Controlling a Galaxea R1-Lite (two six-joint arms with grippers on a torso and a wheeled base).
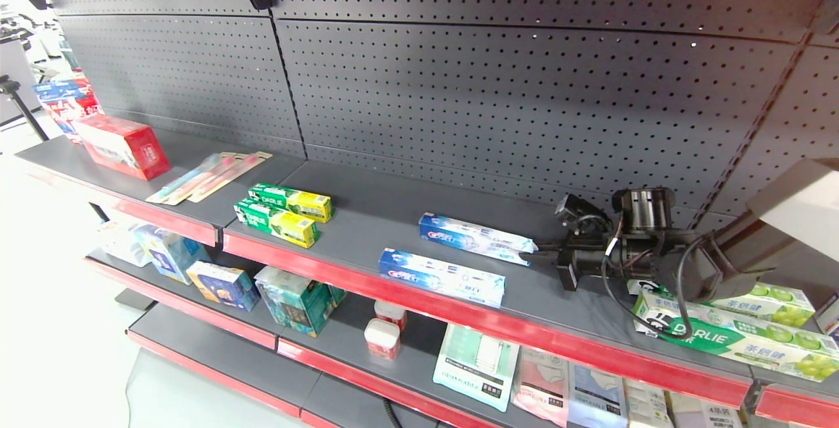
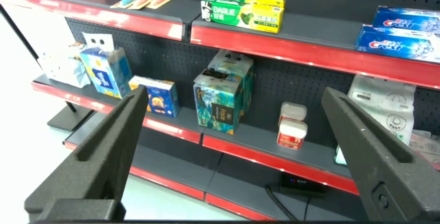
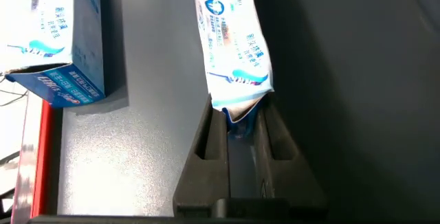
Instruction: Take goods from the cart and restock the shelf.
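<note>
A: Clamped by the right gripper [image 1: 534,257]: right end of the far toothpaste box [image 1: 475,238], lying on the shelf [image 1: 380,208]. Why there?
B: Probably to line it up behind the near box [image 1: 442,277]. Left gripper [image 2: 234,97]: spread, empty.

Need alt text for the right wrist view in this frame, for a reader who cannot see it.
The right gripper clamps the end of a blue-and-white cardboard toothpaste box lying on the dark grey metal shelf. A second matching box lies alongside, by the shelf's red front edge.
</note>
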